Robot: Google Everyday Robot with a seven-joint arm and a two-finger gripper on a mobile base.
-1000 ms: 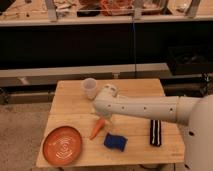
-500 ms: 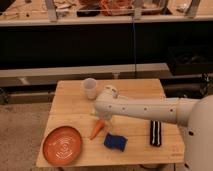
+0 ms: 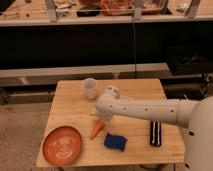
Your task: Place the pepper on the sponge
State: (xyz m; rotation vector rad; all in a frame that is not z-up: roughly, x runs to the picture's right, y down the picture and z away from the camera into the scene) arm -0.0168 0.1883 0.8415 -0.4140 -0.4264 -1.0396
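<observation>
— Where do you see my pincer?

— Your pincer (image 3: 99, 117) is at the end of the white arm (image 3: 145, 111), which comes in from 3 o'clock over the light wooden desk (image 3: 131, 93). It is low, right at the upper end of the small slim orange pepper with the short green stem (image 3: 96, 130). It is spread, not pressed together or pinching the pepper.

— And how does the pepper lie?

— You find it near the middle of the desk, tilted, with the stem end toward 1 o'clock and the thin tip toward 7 o'clock. The small bright blue soft sponge (image 3: 115, 141) is just beside it at 4 o'clock, and the two do not touch.

— What else do I have on the desk?

— You have a round orange plate (image 3: 62, 145) at 8 o'clock from the pepper, a small white cup (image 3: 89, 88) at 12 o'clock near the far edge, and a black oblong block with white stripes (image 3: 156, 133) at 3 o'clock from the sponge.
</observation>
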